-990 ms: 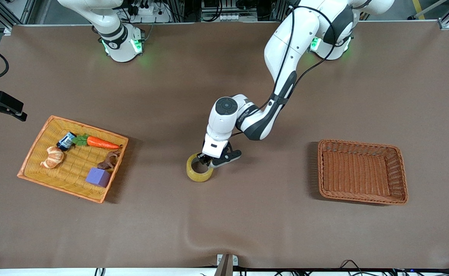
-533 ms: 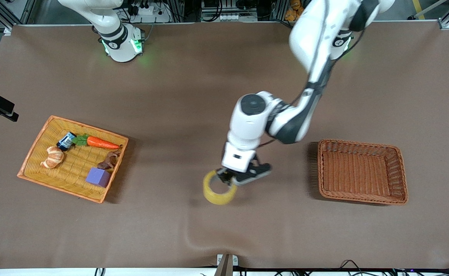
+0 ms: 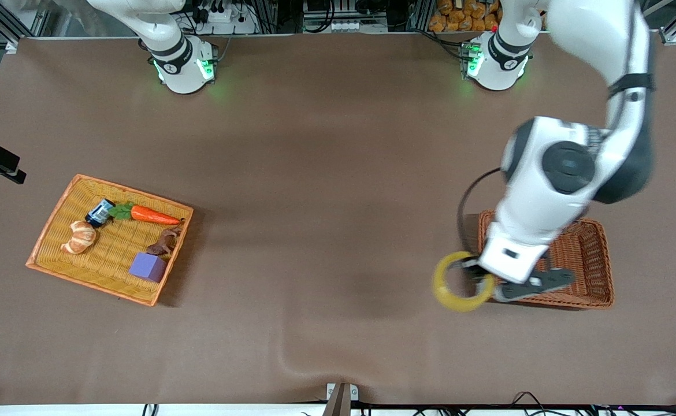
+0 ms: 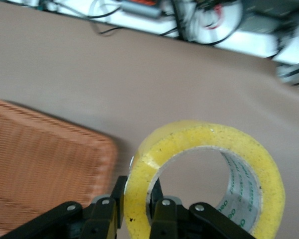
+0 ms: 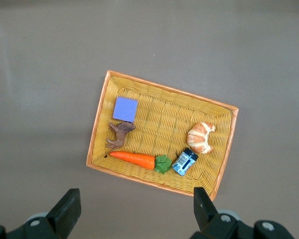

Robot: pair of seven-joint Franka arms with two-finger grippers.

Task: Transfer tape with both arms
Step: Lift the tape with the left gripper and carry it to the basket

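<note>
Gripping the tape (image 3: 463, 282) by its wall, my left gripper (image 3: 484, 281) hangs in the air just over the brown basket's (image 3: 595, 254) edge — the roll itself beside that basket, above bare table. My right gripper (image 5: 134, 211) waits with fingers spread, well apart from it — over the yellow basket (image 5: 100, 119).

bright, even overhead light | soft shadows | left arm (image 3: 569, 173) seemingly motion-blurred

tape (image 3: 450, 297): translucent yellow, dark speckles, green print inside the core
empty basket (image 3: 595, 271): reddish-brown weave
tray basket (image 3: 55, 214): yellow weave, orange rim
cube (image 3: 147, 267): purple
carrot (image 3: 153, 215): orange, green leaves
tablecloth (image 3: 315, 173): plain brown
arms (image 3: 552, 173): white, black bands
</note>
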